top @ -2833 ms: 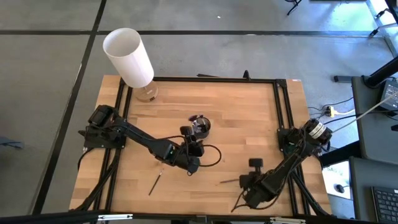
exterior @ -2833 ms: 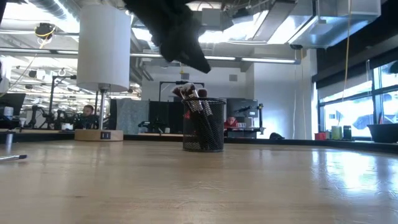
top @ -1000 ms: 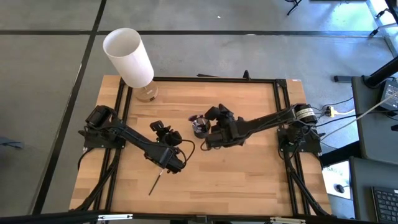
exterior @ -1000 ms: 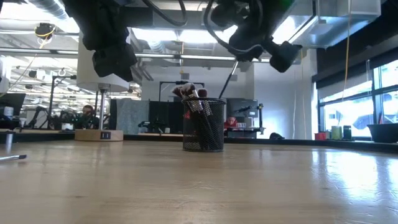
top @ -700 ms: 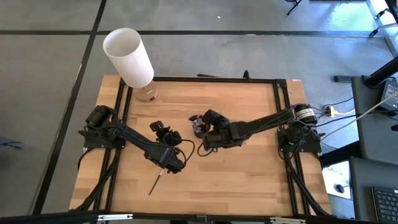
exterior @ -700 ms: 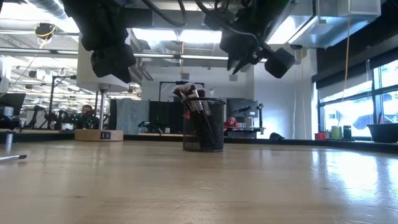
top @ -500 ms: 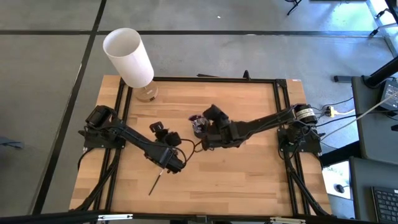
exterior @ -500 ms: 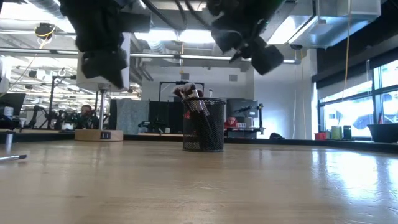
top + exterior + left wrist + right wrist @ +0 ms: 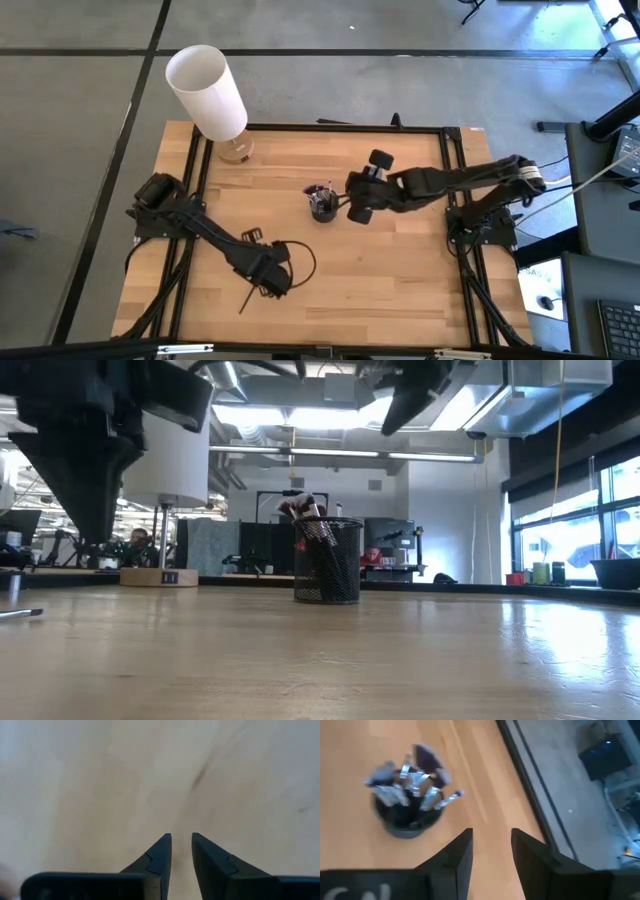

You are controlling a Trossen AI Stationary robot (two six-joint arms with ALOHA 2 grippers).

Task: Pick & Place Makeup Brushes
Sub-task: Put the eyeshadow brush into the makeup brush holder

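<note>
A black mesh cup [image 9: 322,204] [image 9: 327,561] stands upright mid-table with several makeup brushes [image 9: 415,782] sticking out of its top. One more makeup brush [image 9: 249,296] [image 9: 20,614] lies flat on the wood near the front left. My left gripper [image 9: 270,284] [image 9: 181,845] points down just above the table beside that brush's far end, open by a narrow gap with nothing in it. My right gripper [image 9: 356,210] [image 9: 490,842] hangs high to the right of the cup, open and empty.
A white-shaded lamp [image 9: 207,92] stands on its wooden base [image 9: 158,576] at the far left corner. A black frame rail [image 9: 450,190] runs along the table's sides. Bare wood lies between the cup and the near edge.
My right gripper held a brush slanting into the cup; that brush no longer hangs from it. It has risen, rolled about and drawn back toward the table's right. My left gripper has tipped downward and moved toward the near edge, close to the lone brush.
</note>
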